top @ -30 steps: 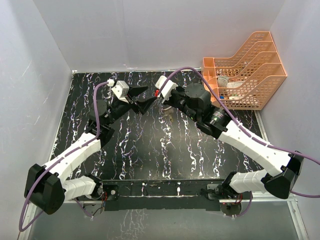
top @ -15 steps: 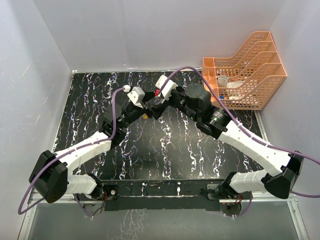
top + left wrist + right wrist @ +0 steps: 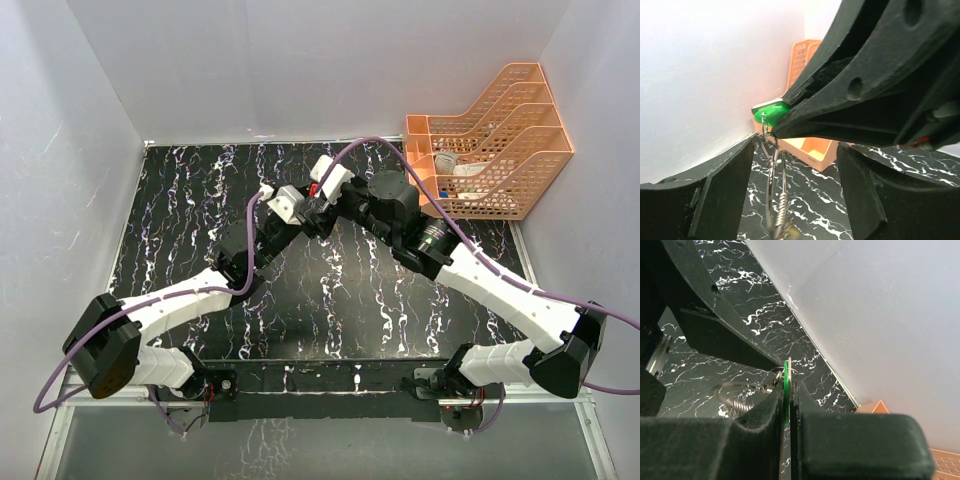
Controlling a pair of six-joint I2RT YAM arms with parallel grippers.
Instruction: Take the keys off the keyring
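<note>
Above the bench (image 3: 330,300), near its far edge, arms meet in mid-air. The right pincer (image 3: 788,390) is clamped flat on the green-headed key (image 3: 769,114); the left pincer (image 3: 790,200) stands wide, a finger each side of the keyring (image 3: 769,175), apart from it. Keyring hangs off the key, above the bench. Step in hand: securing the keyring. Next, likely: left closes on the wire, key wound off the coil.

Black marbled table (image 3: 170,210), white walls (image 3: 300,70)
</note>
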